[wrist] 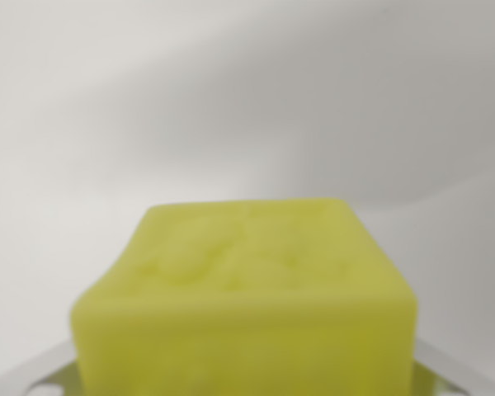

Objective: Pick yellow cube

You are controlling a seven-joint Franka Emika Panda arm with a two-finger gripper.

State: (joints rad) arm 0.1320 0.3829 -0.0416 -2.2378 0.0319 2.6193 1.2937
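Cube close under my wrist camera, low in the frame.

I see the cube [247, 305] filling the lower middle of the frame, yellow-green, blurred by closeness, with its top face tilted toward me and a bumpy raised pattern on it. Its front face runs off the bottom edge. At the lower left corner a pale metal piece [33, 373] pokes out from behind the cube, and a matching sliver shows at the lower right; these look like parts of the pincer, sitting just beside the cube on either side, but I cannot tell whether the pincer is clamped on it or loose. Everything above and around the cube is a plain white-grey surface [247, 99], with a soft shadow crossing the upper right.
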